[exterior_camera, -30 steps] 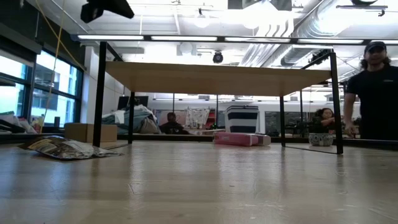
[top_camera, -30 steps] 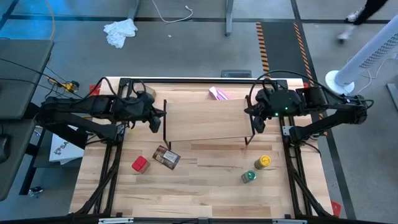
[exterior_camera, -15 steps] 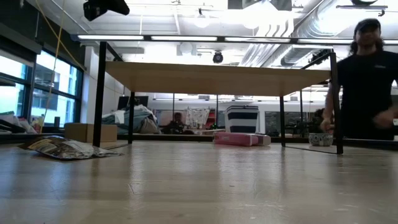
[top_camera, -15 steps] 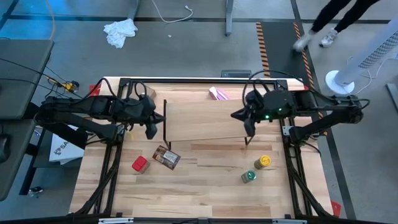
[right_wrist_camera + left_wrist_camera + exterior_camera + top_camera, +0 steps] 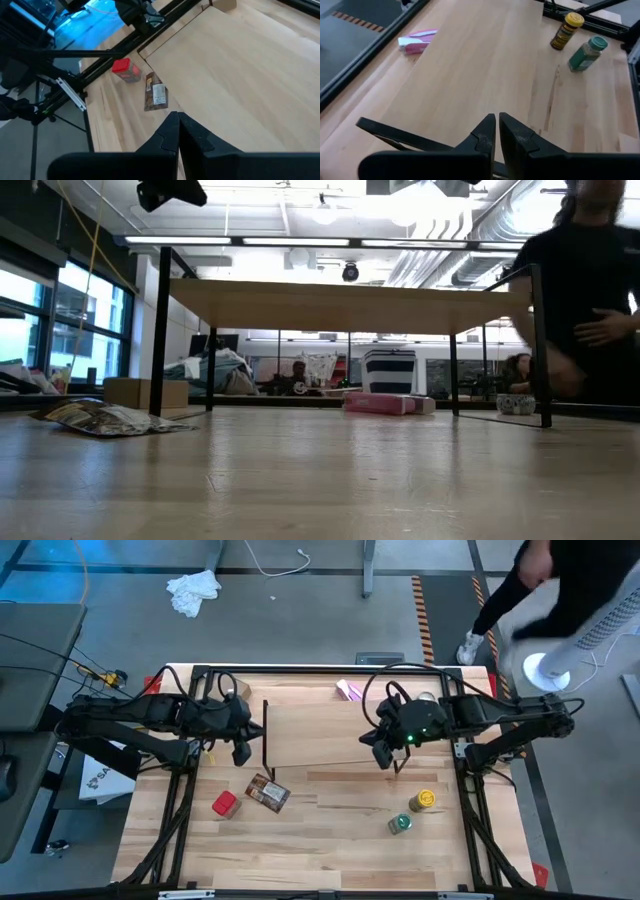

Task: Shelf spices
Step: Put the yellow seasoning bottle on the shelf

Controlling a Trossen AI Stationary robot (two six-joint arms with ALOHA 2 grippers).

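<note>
The shelf (image 5: 330, 730), a light wood plank on thin black legs, stands on the table's far half; the low view shows its legs (image 5: 160, 340) on the tabletop. My left gripper (image 5: 242, 745) is shut, hovering at the shelf's left end (image 5: 497, 131). My right gripper (image 5: 384, 752) is shut above the plank's right part (image 5: 178, 125). The red container (image 5: 225, 804) and the orange-brown packet (image 5: 267, 793) lie near the shelf's left leg. The yellow jar (image 5: 424, 800) and the green-lidded jar (image 5: 400, 824) stand near its right leg.
A pink-purple packet (image 5: 350, 690) lies behind the shelf at the far edge, and a tan cardboard box (image 5: 227, 4) sits near the far left corner. Bare wood stretches along the table's near side. A person (image 5: 540, 590) moves past beyond the far right corner.
My right gripper has swung from the shelf's right end toward the table's left, over the plank, and turned about. My left gripper has shifted slightly toward the near edge. The shelf and the spices have stayed in place. A person has walked by beyond the far right corner.
</note>
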